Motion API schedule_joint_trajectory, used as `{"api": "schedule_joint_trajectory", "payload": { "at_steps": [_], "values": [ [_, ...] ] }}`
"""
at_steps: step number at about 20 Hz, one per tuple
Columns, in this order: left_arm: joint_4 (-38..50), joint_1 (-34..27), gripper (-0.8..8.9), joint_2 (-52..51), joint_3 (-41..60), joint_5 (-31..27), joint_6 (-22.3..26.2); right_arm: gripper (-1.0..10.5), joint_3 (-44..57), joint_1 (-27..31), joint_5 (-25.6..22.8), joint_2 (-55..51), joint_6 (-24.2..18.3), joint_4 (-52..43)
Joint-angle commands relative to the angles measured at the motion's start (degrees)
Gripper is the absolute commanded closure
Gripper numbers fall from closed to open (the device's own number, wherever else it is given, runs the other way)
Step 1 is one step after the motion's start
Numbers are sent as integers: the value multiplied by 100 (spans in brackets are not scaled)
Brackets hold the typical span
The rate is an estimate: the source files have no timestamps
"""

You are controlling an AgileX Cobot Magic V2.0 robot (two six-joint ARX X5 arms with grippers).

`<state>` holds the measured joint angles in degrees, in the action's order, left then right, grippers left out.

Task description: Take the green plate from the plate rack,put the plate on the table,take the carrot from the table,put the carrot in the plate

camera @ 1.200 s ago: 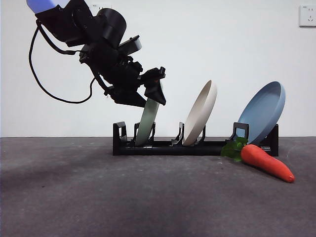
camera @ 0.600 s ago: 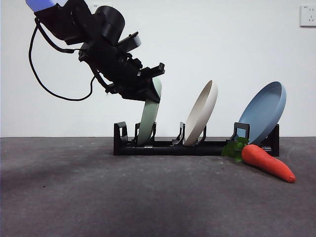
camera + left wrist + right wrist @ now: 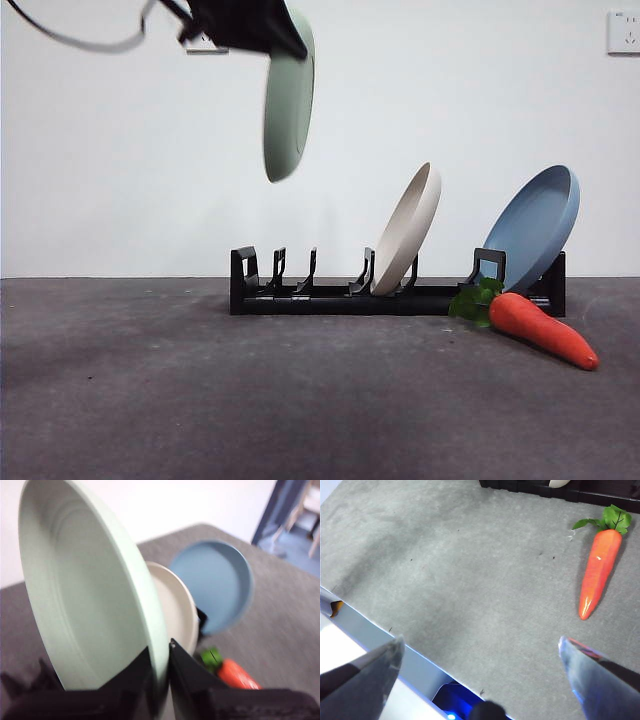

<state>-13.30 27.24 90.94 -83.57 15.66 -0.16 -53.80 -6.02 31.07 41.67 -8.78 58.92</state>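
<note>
Left gripper (image 3: 262, 28) at top left of the front view, jaws pinched on the rim of the green plate (image 3: 289, 95). Plate hangs edge-on below the gripper, near upright, high in the air, well above the plate rack (image 3: 330, 297) and clear of its prongs. Left wrist view: the two jaws clamp the plate's rim (image 3: 159, 666), hollow face of the green plate (image 3: 85, 595) showing; the front view shows only its thin profile.

Rack sits on the table (image 3: 200, 400); its left slots hold nothing. Beige plate (image 3: 407, 228) leans in a middle slot, blue plate (image 3: 535, 226) leans at the right end, both tilted right at the top.

Carrot (image 3: 540, 327) lies flat on the table just in front of the rack's right end, leaves (image 3: 474, 301) toward the rack, tip pointing right and toward the camera. Long axis slants down to the right in the front view.

Right wrist view: right gripper (image 3: 480, 655) hovers over bare table, jaws spread wide, gripping nothing, carrot (image 3: 599, 570) well apart from it. This gripper is not seen in the front view. Rack base shows only as a dark strip at that picture's edge.
</note>
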Motion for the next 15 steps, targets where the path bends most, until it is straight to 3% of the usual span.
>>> {"api": "schedule_joint_trajectory", "payload": {
  "at_steps": [1,4,7,11,15],
  "values": [
    [-1019,330,819,-570,-15,-472,905,321,-15,-9,9,-4,37,-15],
    [-2371,1051,819,-960,-15,-1598,1593,320,-15,-9,9,-4,39,-26],
    [-3294,1891,819,-931,87,-2710,1853,320,-15,-9,11,-7,85,-42],
    [-3226,2798,819,-697,741,-3775,1978,320,-15,-9,26,-7,103,-59],
    [-2586,3176,819,-118,1467,-4148,2435,320,-15,-9,50,-11,149,-50]
  ]
}}
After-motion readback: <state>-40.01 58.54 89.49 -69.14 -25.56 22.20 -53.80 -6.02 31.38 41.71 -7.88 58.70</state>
